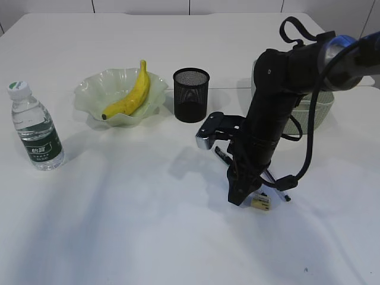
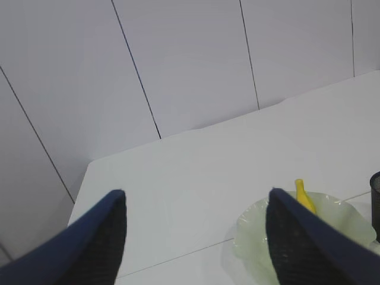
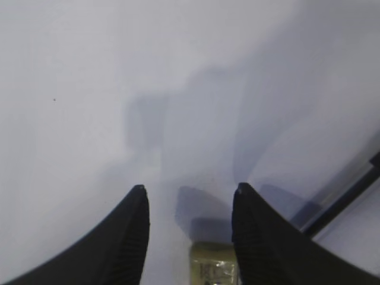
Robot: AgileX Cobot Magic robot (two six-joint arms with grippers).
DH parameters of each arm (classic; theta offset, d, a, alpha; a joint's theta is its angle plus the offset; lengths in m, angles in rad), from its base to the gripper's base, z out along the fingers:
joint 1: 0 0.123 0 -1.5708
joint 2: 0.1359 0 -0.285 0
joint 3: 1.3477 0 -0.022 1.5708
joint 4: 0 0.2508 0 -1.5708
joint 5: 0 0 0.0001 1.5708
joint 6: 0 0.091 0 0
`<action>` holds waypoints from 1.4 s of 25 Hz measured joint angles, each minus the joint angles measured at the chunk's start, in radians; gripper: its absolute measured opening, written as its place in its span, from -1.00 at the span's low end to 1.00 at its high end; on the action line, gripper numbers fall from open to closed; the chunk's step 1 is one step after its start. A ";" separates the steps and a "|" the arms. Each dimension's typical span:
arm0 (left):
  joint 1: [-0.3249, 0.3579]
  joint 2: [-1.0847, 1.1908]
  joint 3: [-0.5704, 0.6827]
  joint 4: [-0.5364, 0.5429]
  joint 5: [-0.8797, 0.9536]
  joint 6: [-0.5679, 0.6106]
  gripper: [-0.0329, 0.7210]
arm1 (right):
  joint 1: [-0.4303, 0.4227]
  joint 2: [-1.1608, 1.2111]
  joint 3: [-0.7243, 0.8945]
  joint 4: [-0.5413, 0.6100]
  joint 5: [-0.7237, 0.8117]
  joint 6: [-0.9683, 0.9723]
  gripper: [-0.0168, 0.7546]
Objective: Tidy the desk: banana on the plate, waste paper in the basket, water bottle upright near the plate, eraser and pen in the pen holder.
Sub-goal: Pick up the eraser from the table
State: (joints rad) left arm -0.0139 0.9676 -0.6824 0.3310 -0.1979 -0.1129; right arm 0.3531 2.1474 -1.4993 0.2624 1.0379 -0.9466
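Note:
The banana [image 1: 129, 97] lies on the pale green plate [image 1: 89, 95]. Left of the plate, the water bottle [image 1: 35, 127] stands upright. The black mesh pen holder [image 1: 191, 95] is right of the plate. My right gripper [image 1: 240, 199] reaches down at the eraser [image 1: 261, 203], beside the pen [image 1: 279, 187]. In the right wrist view that gripper [image 3: 190, 187] is open; the eraser [image 3: 214, 267] sits low between the jaws, against the right finger, with the pen [image 3: 350, 193] to the right. My left gripper [image 2: 196, 193] is open and empty, held high over the table. The waste paper is out of view.
A pale basket [image 1: 317, 113] stands behind the right arm at the back right. The left wrist view shows the plate [image 2: 255, 237], the banana tip [image 2: 304, 197] and the pen holder's edge [image 2: 375, 202] on the right, and a wall behind the table.

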 joint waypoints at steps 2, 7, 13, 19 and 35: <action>0.000 0.000 0.000 0.000 0.000 0.000 0.47 | 0.000 0.002 0.000 -0.005 0.000 0.000 -0.06; 0.000 0.000 0.000 0.000 0.000 0.000 0.47 | 0.000 0.006 0.000 -0.022 0.000 0.000 -0.06; 0.000 0.000 0.000 0.000 0.000 0.000 0.47 | 0.000 0.010 0.000 -0.064 0.000 0.002 -0.06; 0.000 0.000 0.000 0.000 0.000 0.000 0.47 | 0.000 0.010 0.000 -0.100 0.000 0.021 -0.06; 0.000 0.000 0.000 0.000 0.000 0.000 0.47 | 0.000 0.010 0.000 -0.165 0.057 0.066 -0.07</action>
State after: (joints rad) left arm -0.0139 0.9676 -0.6824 0.3310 -0.1979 -0.1129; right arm 0.3531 2.1575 -1.4993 0.0974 1.0944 -0.8803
